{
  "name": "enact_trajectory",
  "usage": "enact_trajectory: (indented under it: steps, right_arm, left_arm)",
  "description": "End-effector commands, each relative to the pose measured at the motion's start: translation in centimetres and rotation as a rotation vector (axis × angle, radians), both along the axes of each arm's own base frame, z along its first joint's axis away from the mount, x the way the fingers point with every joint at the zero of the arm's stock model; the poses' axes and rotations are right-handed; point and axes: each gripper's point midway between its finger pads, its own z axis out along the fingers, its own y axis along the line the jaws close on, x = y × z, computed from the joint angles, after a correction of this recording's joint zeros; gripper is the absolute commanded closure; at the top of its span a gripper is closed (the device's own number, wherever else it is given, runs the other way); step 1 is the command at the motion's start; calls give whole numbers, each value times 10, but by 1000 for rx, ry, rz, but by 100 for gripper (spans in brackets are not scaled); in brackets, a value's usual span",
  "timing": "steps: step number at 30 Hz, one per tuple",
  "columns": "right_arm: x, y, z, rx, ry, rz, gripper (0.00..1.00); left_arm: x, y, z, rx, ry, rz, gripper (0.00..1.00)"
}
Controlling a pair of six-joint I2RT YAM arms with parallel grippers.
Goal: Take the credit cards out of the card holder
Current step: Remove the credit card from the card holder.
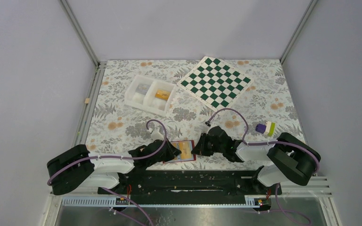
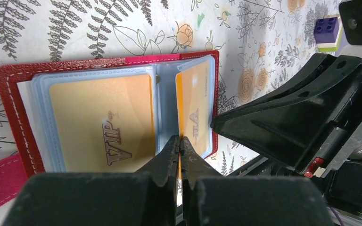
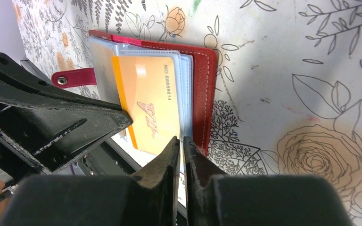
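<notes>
The card holder, a red wallet with pale blue sleeves, lies open on the floral cloth between my two grippers. In the left wrist view its red cover frames an orange-yellow VIP credit card in the flat left sleeve. A second credit card sits in a raised sleeve. My left gripper is shut on that card's near edge. In the right wrist view the wallet shows the same card and the red tab. My right gripper is shut on the pale blue sleeve's edge.
A white two-compartment tray with small items stands at the back left. A green-and-white chessboard lies at the back right. A purple, white and green block sits behind the right arm. The grippers nearly touch each other.
</notes>
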Motion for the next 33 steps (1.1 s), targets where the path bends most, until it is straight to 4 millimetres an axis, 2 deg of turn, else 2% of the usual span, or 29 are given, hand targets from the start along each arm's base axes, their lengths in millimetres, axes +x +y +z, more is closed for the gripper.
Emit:
enact_trajectory:
  steps: [1, 16, 22, 33]
  right_arm:
    - [-3, -22, -14, -90, 21, -34, 85]
    - [2, -26, -11, -108, 7, -38, 84]
    - [4, -25, -7, -105, 1, -35, 84]
    - [7, -20, 4, -80, -16, -23, 83]
  left_arm:
    - [-1, -6, 5, -59, 6, -7, 100]
    - [0, 17, 3, 14, 6, 39, 100]
    - [-1, 26, 0, 33, 18, 53, 100]
    - [1, 38, 5, 48, 10, 78, 100]
